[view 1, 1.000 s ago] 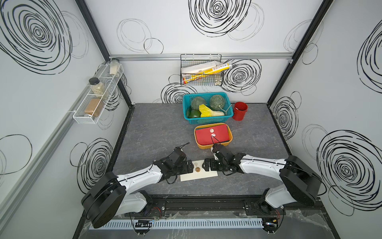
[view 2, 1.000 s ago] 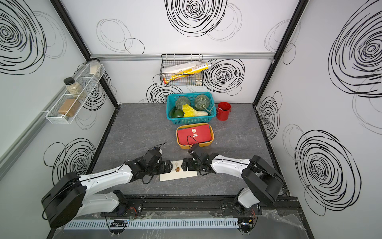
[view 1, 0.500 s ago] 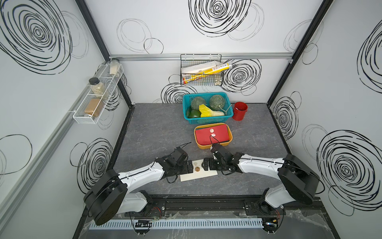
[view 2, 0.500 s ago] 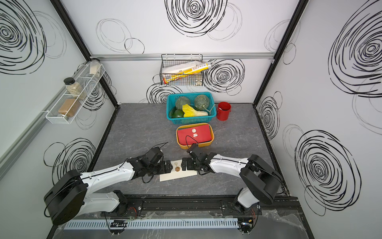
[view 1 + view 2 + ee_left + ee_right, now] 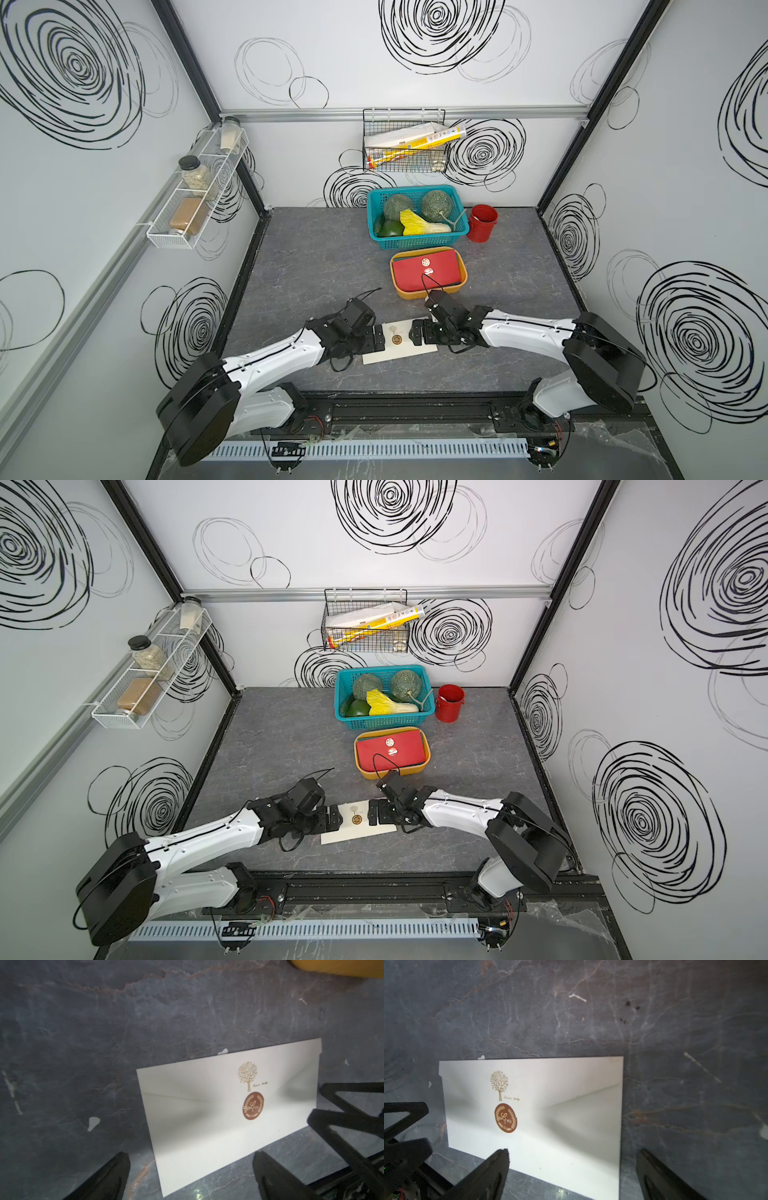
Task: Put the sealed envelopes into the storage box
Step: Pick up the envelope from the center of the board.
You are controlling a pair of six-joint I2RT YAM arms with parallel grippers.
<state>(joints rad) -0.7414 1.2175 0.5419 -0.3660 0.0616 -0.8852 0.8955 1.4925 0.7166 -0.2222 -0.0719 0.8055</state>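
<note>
In both top views a white envelope (image 5: 400, 351) lies on the table (image 5: 316, 257) between the left gripper (image 5: 378, 338) and the right gripper (image 5: 416, 336). A red envelope (image 5: 428, 270) sits in the orange box (image 5: 405, 293). Left wrist view: jaws apart, empty. Right wrist view: jaws apart, empty.
</note>
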